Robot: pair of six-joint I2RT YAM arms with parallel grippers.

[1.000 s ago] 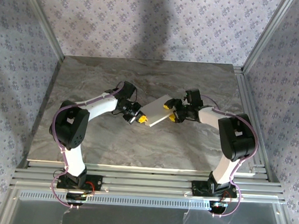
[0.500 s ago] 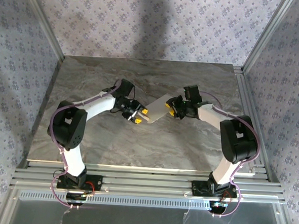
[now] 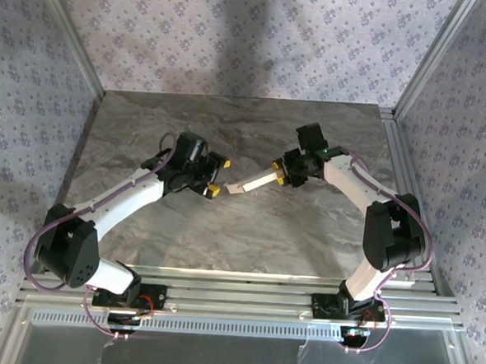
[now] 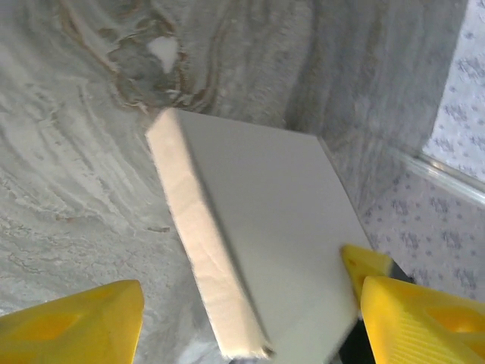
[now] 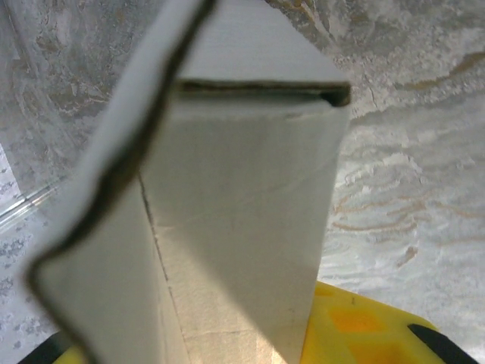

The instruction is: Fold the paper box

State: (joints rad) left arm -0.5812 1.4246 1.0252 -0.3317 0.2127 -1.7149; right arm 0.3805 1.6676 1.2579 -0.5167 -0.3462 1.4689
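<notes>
The paper box [image 3: 255,183] is a flat white cardboard box with flaps still open, seen edge-on as a thin strip at mid-table. My right gripper [image 3: 278,173] is shut on its right end. In the right wrist view the paper box [image 5: 242,227] rises close to the lens, with a yellow finger [image 5: 364,334] pressed to its side. My left gripper [image 3: 219,176] stands open just off the box's left end. From the left wrist, the paper box [image 4: 258,243] reaches in between the spread yellow fingers [image 4: 76,322] of the left gripper [image 4: 251,303], and I see no contact.
The grey marble tabletop [image 3: 230,123] has an aluminium rail [image 3: 236,293] along its near edge. Patterned walls [image 3: 31,136] close in the left, back and right sides.
My left gripper has opened, let go of the box and drawn back to the left. My right gripper has tightened on the box and turned it from flat onto its edge.
</notes>
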